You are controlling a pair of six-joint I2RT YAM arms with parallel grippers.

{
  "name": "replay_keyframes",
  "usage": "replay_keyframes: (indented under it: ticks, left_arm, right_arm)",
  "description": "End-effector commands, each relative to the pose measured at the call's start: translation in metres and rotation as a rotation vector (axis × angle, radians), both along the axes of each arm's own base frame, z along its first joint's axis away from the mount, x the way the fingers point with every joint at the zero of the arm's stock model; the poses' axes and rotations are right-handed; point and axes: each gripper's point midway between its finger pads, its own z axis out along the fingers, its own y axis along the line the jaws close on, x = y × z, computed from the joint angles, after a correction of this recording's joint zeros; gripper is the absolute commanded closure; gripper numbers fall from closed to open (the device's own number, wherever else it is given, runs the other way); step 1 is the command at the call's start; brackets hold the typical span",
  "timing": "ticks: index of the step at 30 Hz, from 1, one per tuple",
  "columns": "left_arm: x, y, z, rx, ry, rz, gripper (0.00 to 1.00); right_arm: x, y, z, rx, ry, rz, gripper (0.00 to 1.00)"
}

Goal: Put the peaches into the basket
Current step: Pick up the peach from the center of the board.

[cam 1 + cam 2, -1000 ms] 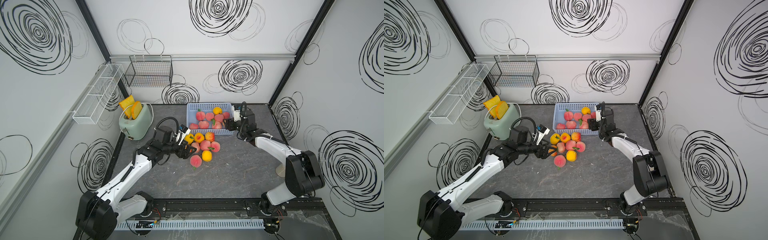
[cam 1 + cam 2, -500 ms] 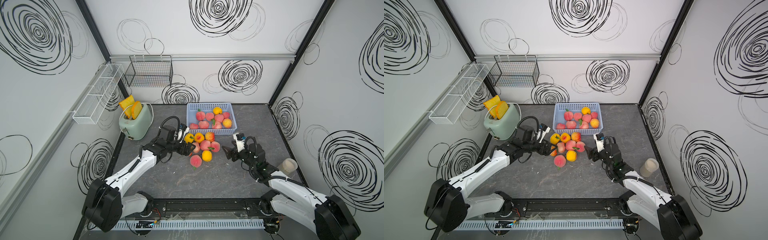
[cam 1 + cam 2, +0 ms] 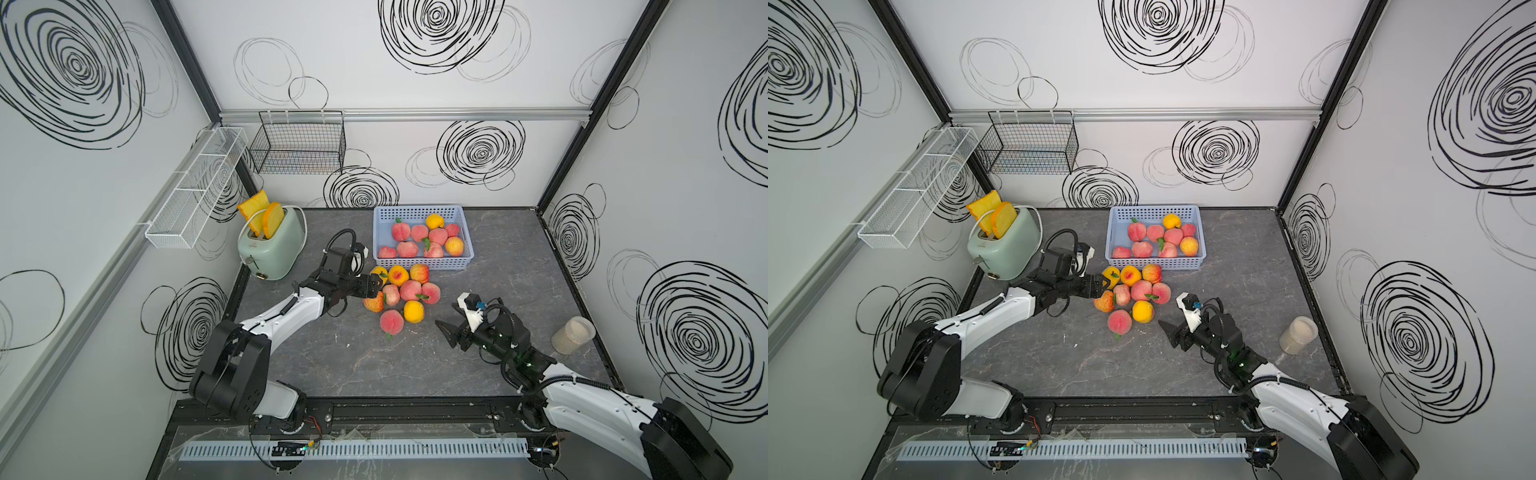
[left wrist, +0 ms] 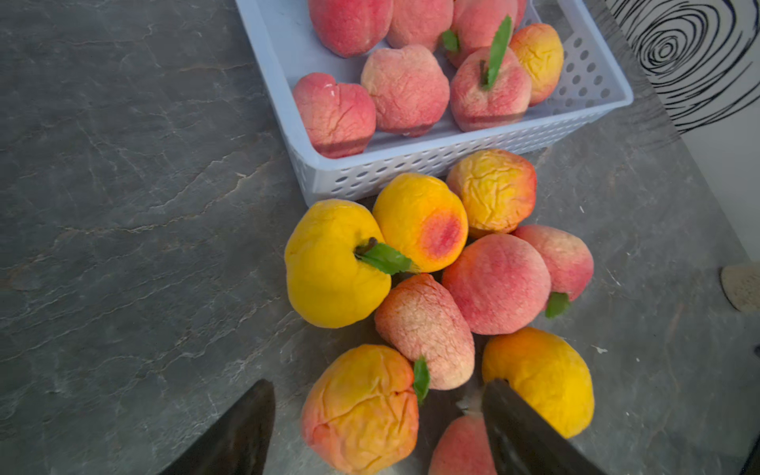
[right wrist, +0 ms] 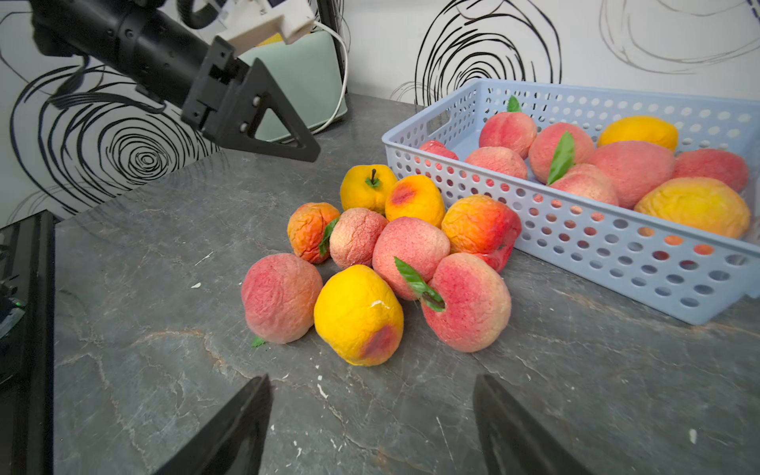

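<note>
— Grey stone-look tabletop (image 3: 415, 365), boxed in by white walls (image 3: 353, 95) scrawled with black swirls. In the back left corner, mint-green toaster (image 3: 278, 253), two toast slices (image 3: 272, 218) upright in its slots.

— Whereabouts of the peaches (image 3: 407, 249)?

— Split into two lots. Nine lying inside the blue basket (image 3: 417, 211), at the back middle of the table. Nine more heaped as a loose pile (image 3: 410, 289) on the bare stone just in front, back row right against the basket's front wall.

— And the left gripper (image 3: 377, 287)?

— Raised over the pile's left edge, fingers spread, gripping nothing. From the left wrist view: wrinkled orange-red peach (image 4: 362, 407) framed between the two black fingers (image 4: 242, 432), touched by neither.

— Then the right gripper (image 5: 372, 382)?

— Low over bare stone, near the pile's front right side and aimed at it. Fingers wide apart, nothing between them. Closest fruit in the right wrist view: yellow peach (image 5: 357, 314) with a red blush, flanked by two pink ones.

— Anything else about?

— By the right wall, clear jar (image 3: 572, 334) of pale beige stuff, well apart from the fruit. On the back wall, black wire basket (image 3: 299, 145); on the left wall, white mesh shelf (image 3: 195, 191).
</note>
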Motion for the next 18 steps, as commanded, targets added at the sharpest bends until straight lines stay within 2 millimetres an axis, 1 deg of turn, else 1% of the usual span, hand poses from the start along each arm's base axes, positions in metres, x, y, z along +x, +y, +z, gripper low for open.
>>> replay_keyframes:
  ticks: [1,5,9,15,18]
  left_arm:
    - [0.028,-0.001,0.015,-0.027,-0.076,0.050,0.16]
    - [0.040,0.000,0.005,-0.021,-0.063,0.066,0.16]
    - [0.049,-0.003,0.001,-0.032,-0.066,0.068,0.16]
    - [0.061,-0.007,-0.009,-0.036,-0.057,0.079,0.14]
    - [0.066,-0.010,-0.013,-0.045,-0.054,0.078,0.16]
  right_arm:
    - [-0.001,0.012,0.021,0.013,-0.086,0.038,0.20]
    - [-0.007,0.019,0.021,0.002,-0.100,0.074,0.20]
    - [-0.013,0.026,0.021,-0.009,-0.114,0.105,0.20]
    - [-0.014,0.031,0.021,-0.028,-0.122,0.115,0.20]
    - [-0.014,0.032,0.020,-0.038,-0.124,0.114,0.20]
